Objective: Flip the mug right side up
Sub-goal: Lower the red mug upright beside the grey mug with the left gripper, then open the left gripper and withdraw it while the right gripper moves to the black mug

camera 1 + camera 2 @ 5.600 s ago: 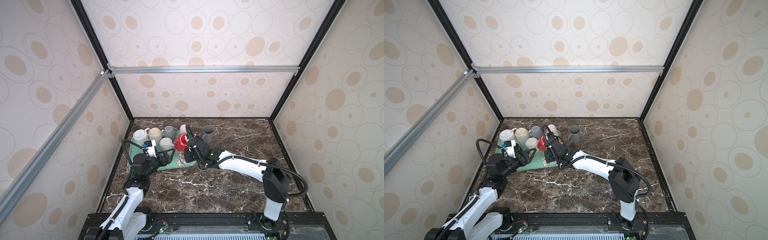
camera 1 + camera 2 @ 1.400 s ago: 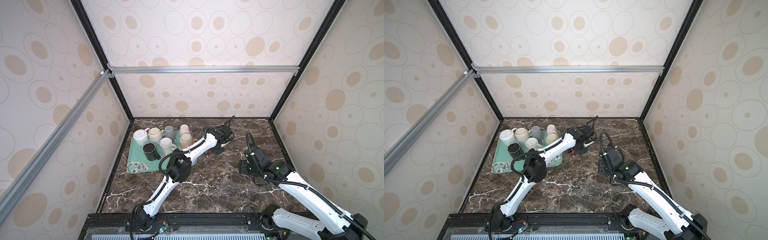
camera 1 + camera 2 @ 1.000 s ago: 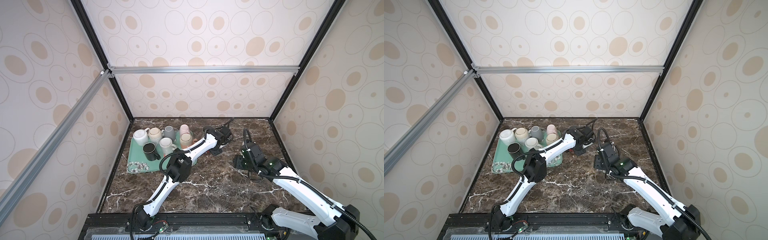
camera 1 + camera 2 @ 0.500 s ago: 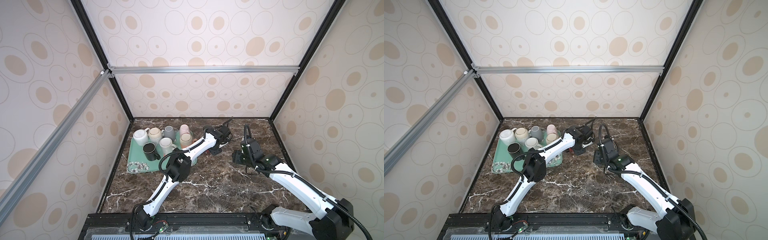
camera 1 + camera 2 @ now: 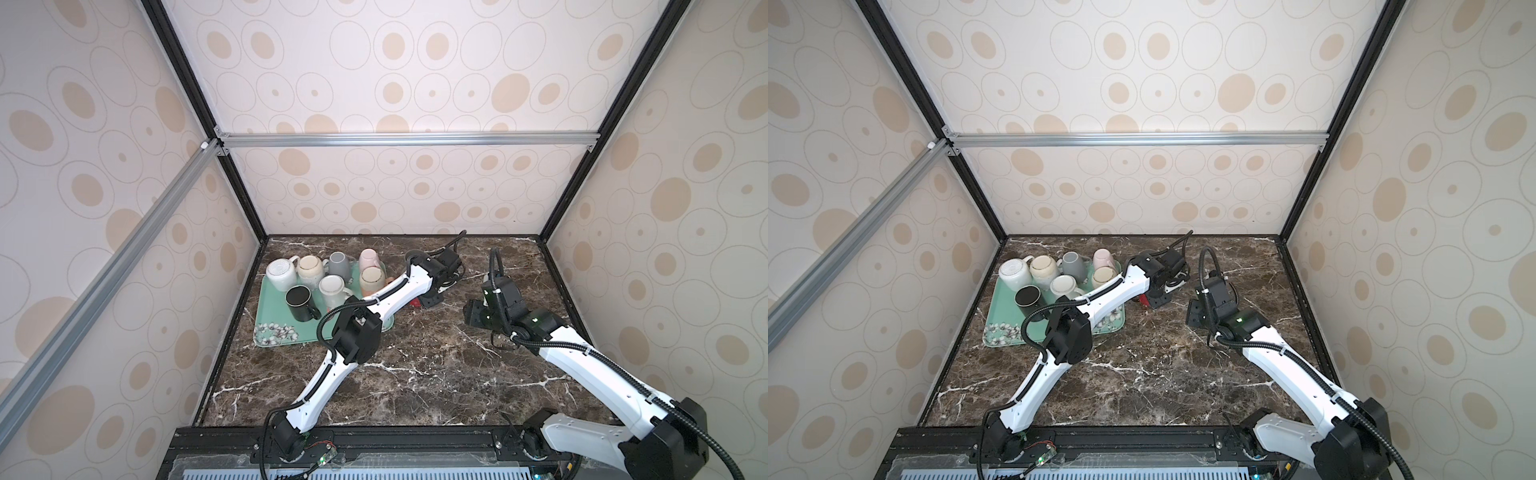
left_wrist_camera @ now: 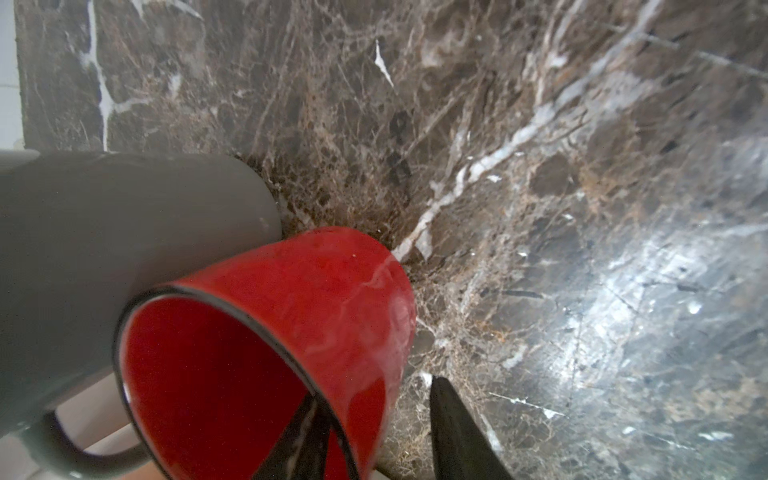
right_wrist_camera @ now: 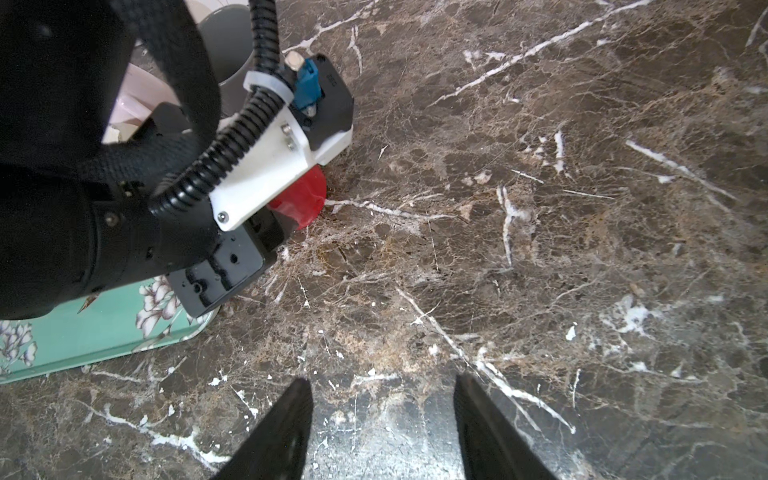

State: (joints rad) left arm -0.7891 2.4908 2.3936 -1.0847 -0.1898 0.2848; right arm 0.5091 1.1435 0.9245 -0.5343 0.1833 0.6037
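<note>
between the tray and the right arm, in both top views, a red mug sits on the desk, mostly hidden under the left gripper. the left arm reaches across the tray's corner to get there. other mugs crowd the tray. the right gripper hangs over bare desk, well apart from the red mug.

from the left wrist, the red mug stands mouth up with its base on the desk. the left gripper straddles its rim: one finger is inside the mug, the other outside, with a strip of desk showing between that finger and the wall, so the jaws are spread and pinch nothing. a grey mug stands just beside it, seemingly touching.

from the right wrist, the right gripper is spread wide over bare desk and holds nothing. beyond it the left gripper's body covers most of the red mug, next to the tray's corner.
</note>
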